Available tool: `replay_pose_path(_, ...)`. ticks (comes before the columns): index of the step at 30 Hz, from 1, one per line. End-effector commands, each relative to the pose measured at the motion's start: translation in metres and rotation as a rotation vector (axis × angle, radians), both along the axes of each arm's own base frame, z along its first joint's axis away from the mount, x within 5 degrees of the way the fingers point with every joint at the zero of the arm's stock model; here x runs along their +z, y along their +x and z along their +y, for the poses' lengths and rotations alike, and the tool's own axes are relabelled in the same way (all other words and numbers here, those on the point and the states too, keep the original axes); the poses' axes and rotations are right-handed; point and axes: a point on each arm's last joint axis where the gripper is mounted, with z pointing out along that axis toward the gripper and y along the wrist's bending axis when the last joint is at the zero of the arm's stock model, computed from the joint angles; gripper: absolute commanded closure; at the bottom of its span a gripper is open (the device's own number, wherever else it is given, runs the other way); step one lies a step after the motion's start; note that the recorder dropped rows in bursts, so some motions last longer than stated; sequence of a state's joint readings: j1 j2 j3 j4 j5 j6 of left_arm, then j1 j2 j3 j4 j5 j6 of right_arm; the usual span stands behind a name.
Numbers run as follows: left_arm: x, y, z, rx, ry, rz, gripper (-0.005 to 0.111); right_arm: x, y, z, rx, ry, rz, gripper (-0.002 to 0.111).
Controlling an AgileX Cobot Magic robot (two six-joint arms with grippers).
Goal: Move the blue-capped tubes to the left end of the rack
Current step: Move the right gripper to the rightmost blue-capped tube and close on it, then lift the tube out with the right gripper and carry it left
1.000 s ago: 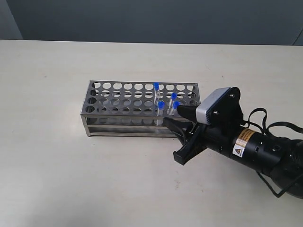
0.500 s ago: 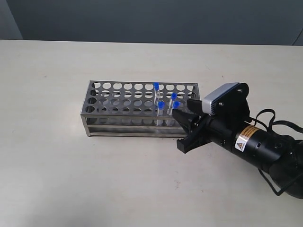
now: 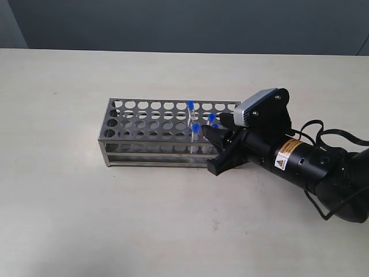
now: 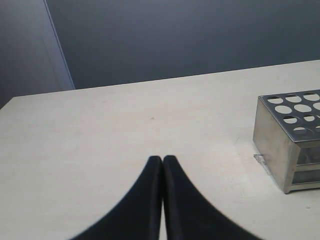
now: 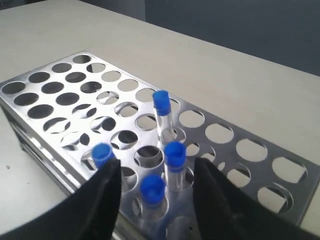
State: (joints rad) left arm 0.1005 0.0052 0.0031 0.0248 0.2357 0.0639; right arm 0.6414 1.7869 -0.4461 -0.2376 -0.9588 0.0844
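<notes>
The steel rack (image 3: 151,122) stands mid-table, and its right half holds four blue-capped tubes (image 3: 195,127). In the right wrist view one tube (image 5: 161,100) stands farther back, while two tubes (image 5: 175,151) (image 5: 152,190) sit between the black fingers (image 5: 210,190). The fourth tube (image 5: 102,152) is just beyond the other finger's tip. My right gripper (image 5: 156,164) is open, low over the rack's right front part (image 3: 218,134), and touches no tube. My left gripper (image 4: 162,160) is shut and empty above bare table, with the rack's end (image 4: 280,145) off to one side. It is out of the exterior view.
The rack's left rows of holes (image 3: 130,115) hold no tubes. The right arm's body and cable (image 3: 311,164) lie over the table to the right of the rack. A dark wall (image 3: 184,23) runs behind the table's far edge.
The right gripper has moved left and forward onto the rack's right front part, bringing tubes between its open fingers. The tubes and rack have not moved.
</notes>
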Motion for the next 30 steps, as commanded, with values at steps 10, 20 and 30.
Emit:
replay_pose_path(10, 0.002, 0.0, 0.0, -0.004, -0.001, -0.012, 0.106, -0.005, -0.003, 0.002, 0.03, -0.022, 0.06, 0.086)
replay_pose_path(20, 0.002, 0.0, 0.0, -0.004, -0.001, -0.012, 0.106, -0.005, -0.003, 0.001, 0.026, -0.021, 0.06, 0.109)
replay_pose_path(30, 0.002, 0.0, 0.0, -0.004, -0.001, -0.012, 0.106, 0.005, -0.003, 0.0, 0.025, -0.016, 0.038, 0.109)
